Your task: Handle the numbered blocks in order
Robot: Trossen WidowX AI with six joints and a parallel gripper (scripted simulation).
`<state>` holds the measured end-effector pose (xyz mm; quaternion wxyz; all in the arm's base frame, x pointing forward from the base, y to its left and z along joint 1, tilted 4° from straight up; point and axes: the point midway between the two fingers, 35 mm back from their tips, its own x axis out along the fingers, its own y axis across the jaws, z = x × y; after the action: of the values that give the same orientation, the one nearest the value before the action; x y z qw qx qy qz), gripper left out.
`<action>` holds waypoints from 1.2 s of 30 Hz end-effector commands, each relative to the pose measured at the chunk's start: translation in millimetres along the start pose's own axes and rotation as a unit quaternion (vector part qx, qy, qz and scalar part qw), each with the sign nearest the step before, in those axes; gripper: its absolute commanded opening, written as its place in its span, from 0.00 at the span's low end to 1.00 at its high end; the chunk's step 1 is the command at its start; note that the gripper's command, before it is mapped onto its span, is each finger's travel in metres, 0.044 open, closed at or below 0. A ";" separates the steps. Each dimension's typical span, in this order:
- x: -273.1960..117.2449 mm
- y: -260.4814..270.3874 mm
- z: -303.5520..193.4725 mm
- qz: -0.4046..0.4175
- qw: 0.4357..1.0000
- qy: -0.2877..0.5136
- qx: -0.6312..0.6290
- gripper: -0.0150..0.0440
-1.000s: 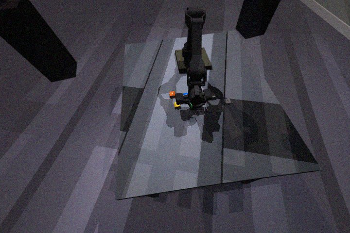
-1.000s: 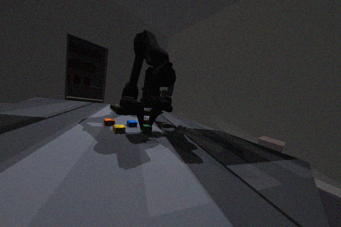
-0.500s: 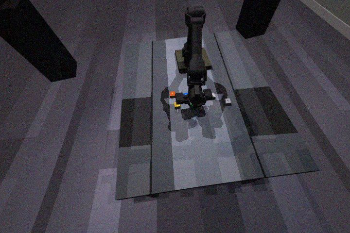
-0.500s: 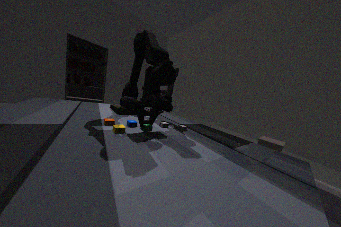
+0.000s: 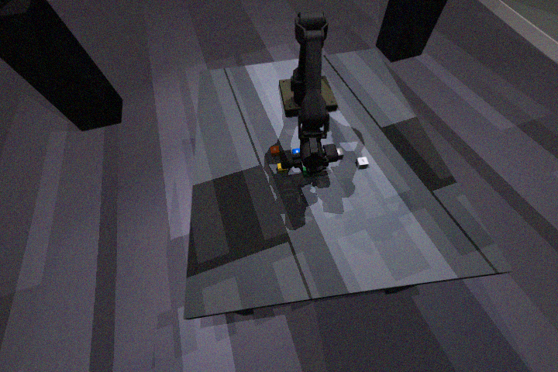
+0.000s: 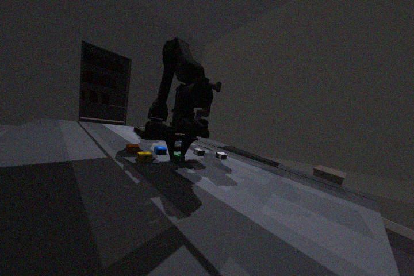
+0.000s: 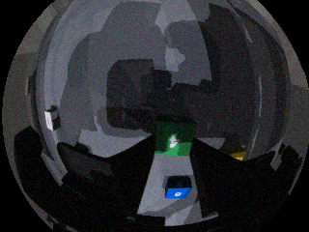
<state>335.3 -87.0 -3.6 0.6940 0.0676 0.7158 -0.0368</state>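
Note:
A green block [image 5: 304,170] [image 6: 177,158] [image 7: 164,145] stands between the fingers of my gripper [image 6: 177,157] [image 7: 173,140], which is shut on it. The block appears to rest on the table; its pale digit is not readable. A blue block [image 5: 295,151] [image 6: 160,149] [image 7: 178,188] lies closer to the arm's base. A yellow block [image 5: 280,167] [image 6: 144,156] [image 7: 237,155] and an orange block [image 5: 274,149] [image 6: 132,148] lie to the left in the top and exterior views. A white block [image 5: 362,163] [image 6: 221,155] [image 7: 51,119] lies to the right. A greyish block [image 5: 339,153] [image 6: 199,152] is between it and the gripper.
The arm's base plate [image 5: 286,98] stands at the back of the table [image 5: 376,245]. The arm partly covers the blocks in the top view. Dark shadows fall around the gripper. Two dark pillars [image 5: 64,74] [image 5: 409,30] stand beyond the table.

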 end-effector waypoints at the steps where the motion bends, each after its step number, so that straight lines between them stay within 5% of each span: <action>1: 2.3 -0.3 -0.7 -0.002 1.000 0.002 0.001 0.46; 13: 2.3 -0.3 -0.7 -0.002 1.000 0.002 0.001 0.93; 25: -33.9 -0.3 -0.4 -0.002 1.000 0.002 0.001 0.93; 32: -112.4 -0.1 0.4 -0.002 1.000 0.002 0.001 0.62; 36: -114.9 0.0 0.1 -0.002 1.000 0.002 0.001 0.46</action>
<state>340.6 -91.5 102.0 0.6939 0.0694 0.7157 -0.0381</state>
